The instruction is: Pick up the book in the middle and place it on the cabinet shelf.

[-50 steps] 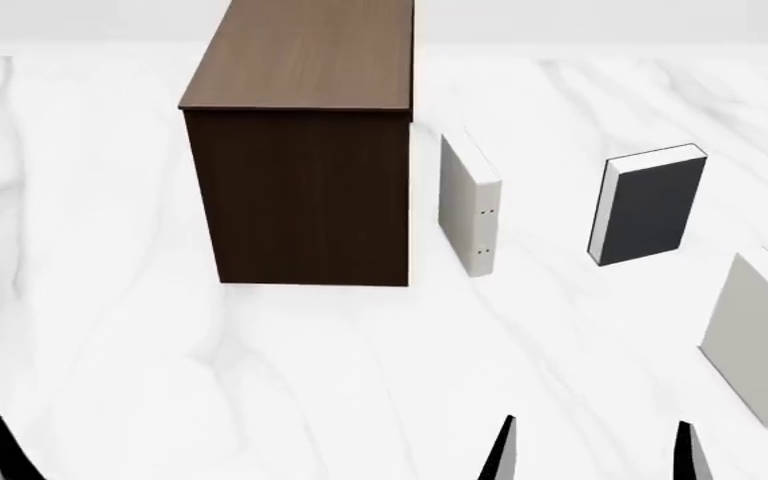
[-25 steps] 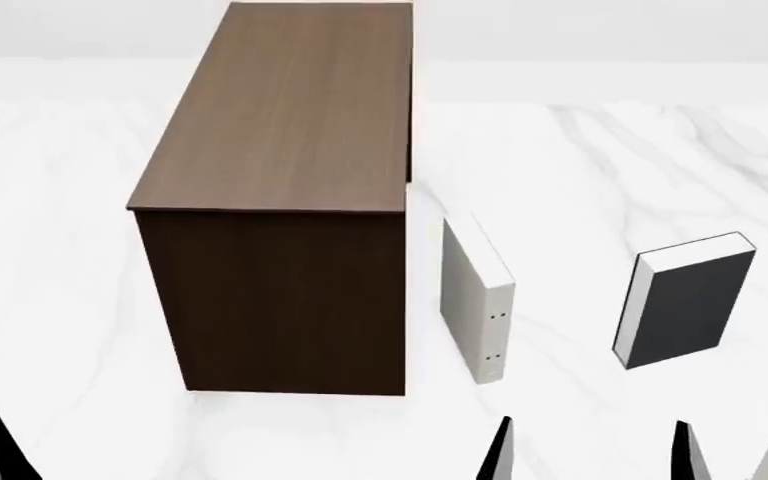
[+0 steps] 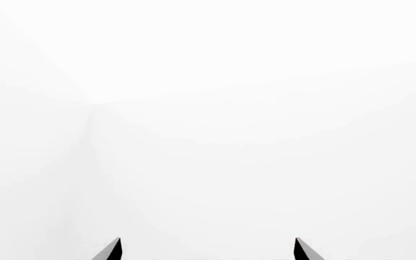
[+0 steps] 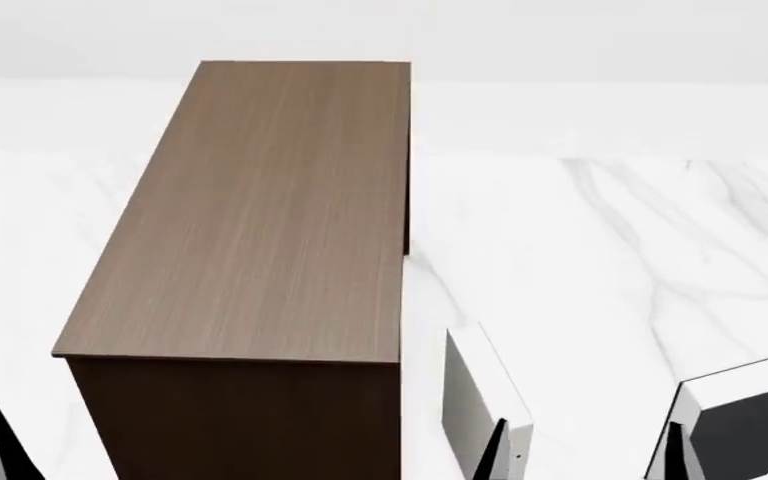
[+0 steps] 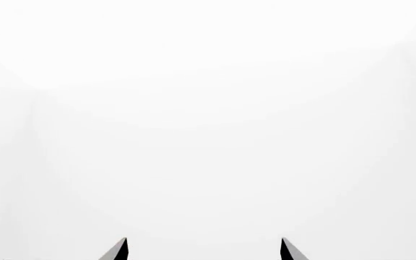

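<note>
On the white marble surface [image 4: 624, 250], the book [image 4: 747, 425] stands upright near its front edge, apart from the cabinet shelf [image 4: 257, 220]. Left gripper [image 3: 206, 250] and right gripper [image 5: 203, 250] spread wide, empty.

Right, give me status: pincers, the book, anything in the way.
Both pincers open, empty: left pincer, right pincer. Grey book upright on the floor, untouched, right of the cabinet. Off-white book stands between them.
</note>
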You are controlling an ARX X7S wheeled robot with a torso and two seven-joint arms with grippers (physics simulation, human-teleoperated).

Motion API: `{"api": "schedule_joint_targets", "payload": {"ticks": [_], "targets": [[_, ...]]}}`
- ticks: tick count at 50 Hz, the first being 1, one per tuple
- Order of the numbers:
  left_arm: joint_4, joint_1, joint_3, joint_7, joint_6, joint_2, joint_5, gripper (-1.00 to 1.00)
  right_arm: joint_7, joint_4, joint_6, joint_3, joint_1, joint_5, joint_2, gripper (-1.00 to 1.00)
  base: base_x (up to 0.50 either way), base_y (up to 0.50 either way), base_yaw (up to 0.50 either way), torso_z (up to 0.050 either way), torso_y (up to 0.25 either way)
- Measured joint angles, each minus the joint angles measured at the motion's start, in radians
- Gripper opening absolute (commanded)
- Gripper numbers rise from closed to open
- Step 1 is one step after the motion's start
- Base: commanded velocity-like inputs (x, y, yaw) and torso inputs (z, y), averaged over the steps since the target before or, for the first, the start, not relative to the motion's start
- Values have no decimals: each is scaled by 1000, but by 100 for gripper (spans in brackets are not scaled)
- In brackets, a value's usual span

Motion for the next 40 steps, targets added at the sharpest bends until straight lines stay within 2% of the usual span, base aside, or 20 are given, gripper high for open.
{"api": "schedule_joint_targets", "payload": {"ticks": [22, 40], "targets": [[1, 1, 20, -18, -6, -17, 2, 100, 36, -2, 56, -7, 16, 7, 10, 100, 0, 0, 0, 0, 0], [-2, -2, 35, -29, -16, -30, -2, 100, 254, -31, 378, 108, 170, -75, -36, 100, 0, 0, 0, 0, 0]]}}
